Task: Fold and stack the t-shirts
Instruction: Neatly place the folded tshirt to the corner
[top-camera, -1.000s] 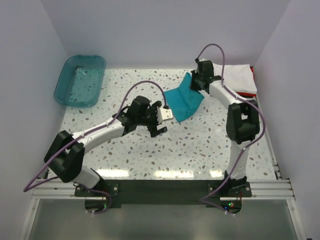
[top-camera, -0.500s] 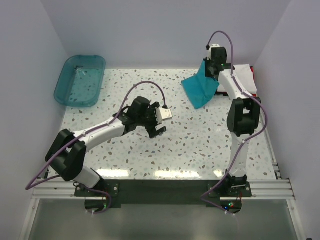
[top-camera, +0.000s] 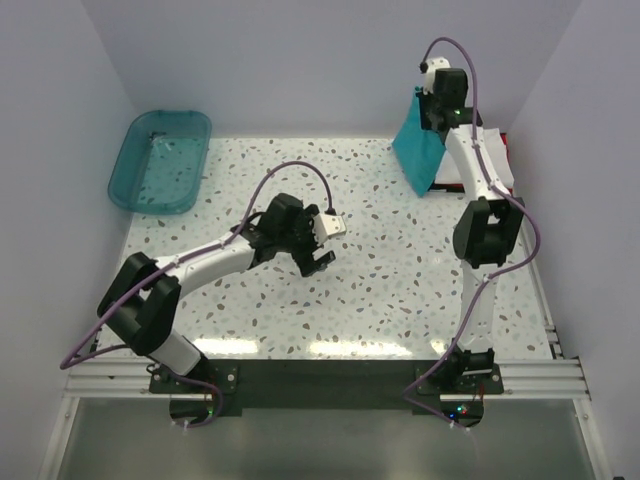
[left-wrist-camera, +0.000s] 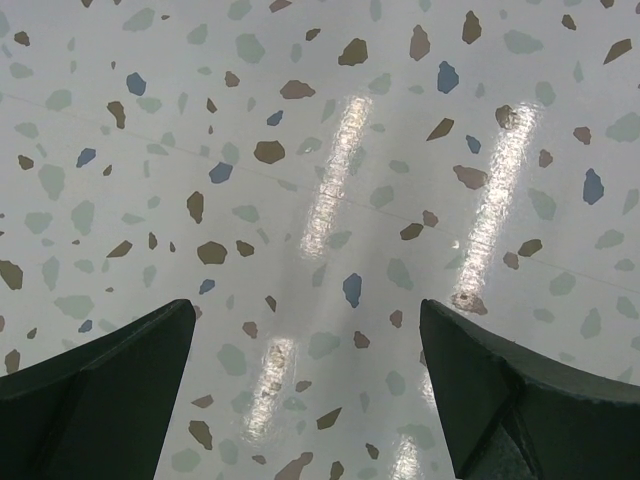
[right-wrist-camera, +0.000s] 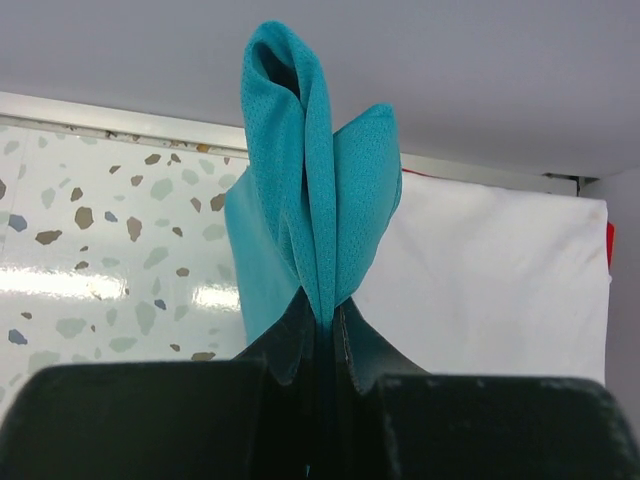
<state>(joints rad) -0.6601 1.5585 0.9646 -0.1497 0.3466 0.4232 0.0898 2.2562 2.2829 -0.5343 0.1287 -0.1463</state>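
Two shirts look done to me. The white shirt (right-wrist-camera: 500, 290) lies flat and folded at the far right corner of the counter (top-camera: 380, 290), and only a thin strip of the red shirt (right-wrist-camera: 606, 262) peeks out at its right and near edges, apparently beneath it. The teal shirt (top-camera: 418, 150) is what remains: it hangs doubled in the air, just beside the white one's left edge, and needs laying on top. I cannot tell how neat its fold is. My right jaws are pinched almost closed on its upper edge, the cloth bunching above them. My left jaws are spread wide and hold nothing, over bare counter mid-table.
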